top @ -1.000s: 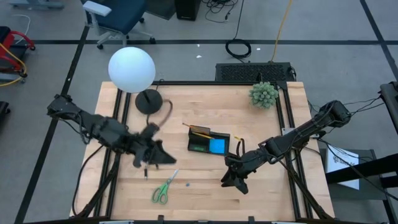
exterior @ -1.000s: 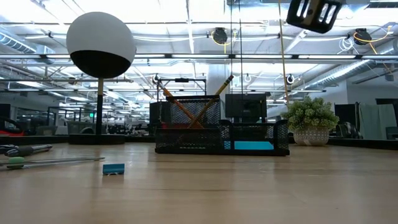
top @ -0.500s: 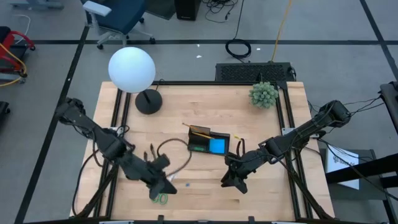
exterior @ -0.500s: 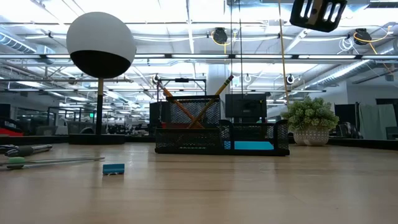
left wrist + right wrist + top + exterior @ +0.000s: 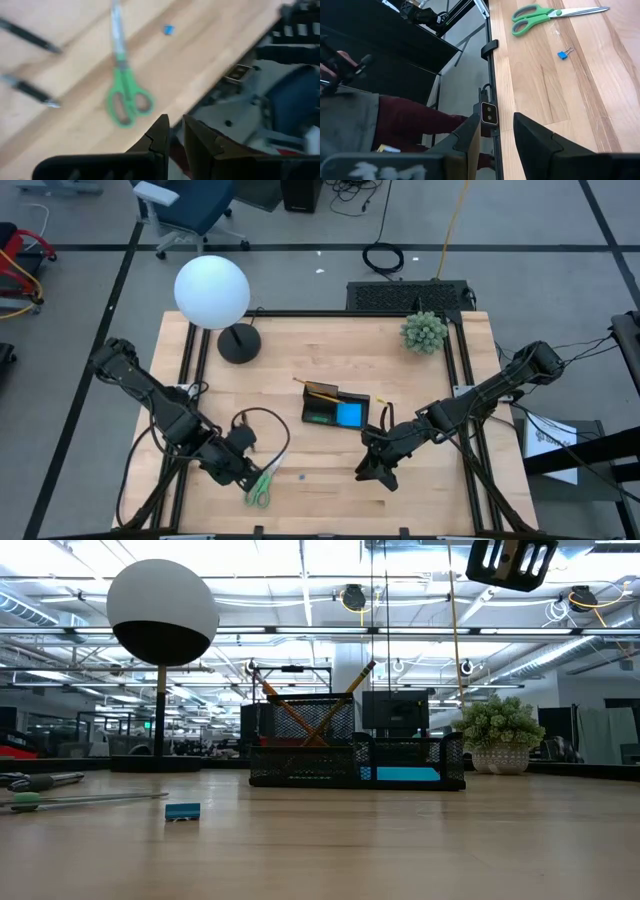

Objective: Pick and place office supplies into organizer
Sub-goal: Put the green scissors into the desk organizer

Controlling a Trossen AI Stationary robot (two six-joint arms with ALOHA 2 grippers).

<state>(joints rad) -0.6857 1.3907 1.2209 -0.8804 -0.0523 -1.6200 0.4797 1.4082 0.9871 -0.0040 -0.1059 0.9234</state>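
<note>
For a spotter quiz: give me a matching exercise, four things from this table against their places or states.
Things:
1. green-handled scissors
2. blue pad
3. orange pencils
4. small blue clip

Places or states:
A. standing crossed in the tall back section of the organizer
B. lying flat on the bare wood near the table's front edge, beside the left tool
C. alone on the wood between the scissors and the right tool
D. inside a low compartment of the organizer

Pairs: 1-B, 2-D, 3-A, 4-C

Pale matt wood-grain table (image 5: 330,350)
</note>
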